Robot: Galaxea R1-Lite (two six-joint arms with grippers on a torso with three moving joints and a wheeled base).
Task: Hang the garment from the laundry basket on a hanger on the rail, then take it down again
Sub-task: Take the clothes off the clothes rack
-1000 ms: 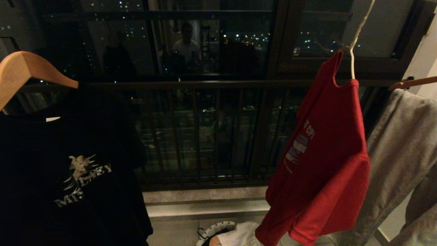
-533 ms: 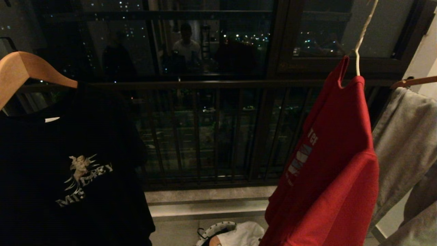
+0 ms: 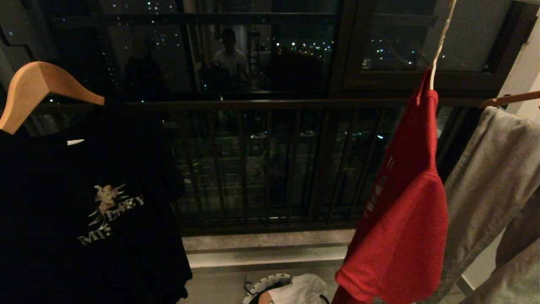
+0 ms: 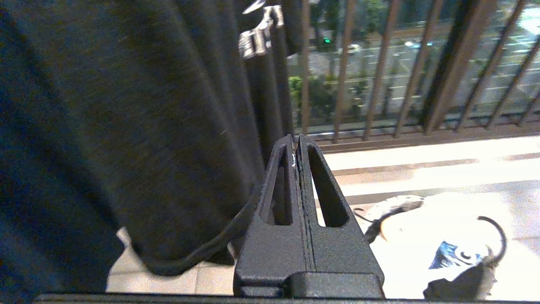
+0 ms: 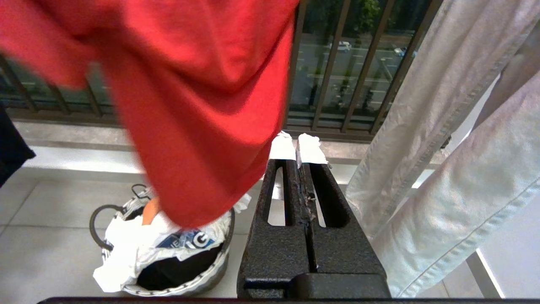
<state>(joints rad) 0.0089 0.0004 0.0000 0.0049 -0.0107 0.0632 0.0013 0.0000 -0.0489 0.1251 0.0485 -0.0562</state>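
Red garment [image 3: 405, 202] hung on the white hanger [image 3: 438, 46], above the laundry basket [image 5: 211, 278] on the floor. Left gripper [image 4: 296, 141] and right gripper [image 5: 298, 145] both pressed together, empty.

Dim night-time head view, brighter wrist views, slight motion blur.

The red garment [image 3: 400, 202] hangs edge-on from the white hanger [image 3: 438, 42], above the laundry basket [image 3: 263, 283].

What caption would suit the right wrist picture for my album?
Shut right claw waits beside the hanging red T-shirt, with the laundry basket on the floor below and pale grey trousers alongside.
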